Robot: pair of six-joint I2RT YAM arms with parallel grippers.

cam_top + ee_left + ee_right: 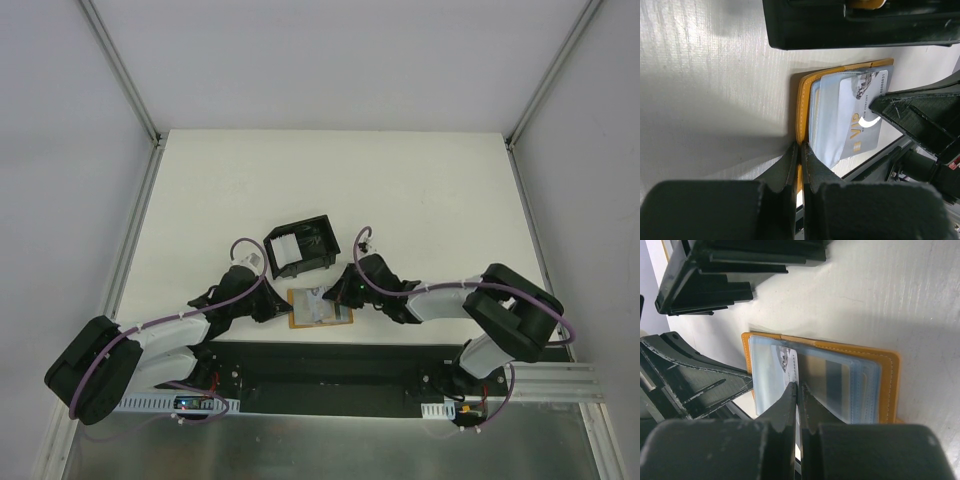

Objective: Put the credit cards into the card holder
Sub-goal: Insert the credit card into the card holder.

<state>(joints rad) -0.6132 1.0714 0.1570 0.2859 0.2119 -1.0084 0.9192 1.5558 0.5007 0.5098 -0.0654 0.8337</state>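
While credit cards (860, 125) lay in black box, open card holder wallet showed one; left pincer (800, 146), right pincer (798, 386) clenched at wallet; transfer under way.

You've got one credit card (860, 117) showing in the wallet: pale silver-grey, "VIP" printed on it. It lies flat among the clear sleeves (827, 125) of the open tan-orange wallet (802, 100), near the front edge of the surface (200, 200). Can't tell if it's tucked in or if more cards sit under it. Your card holder (302, 247) is that wallet; a black open-topped box stands upright just beyond it, with a stack of white cards on its left side.
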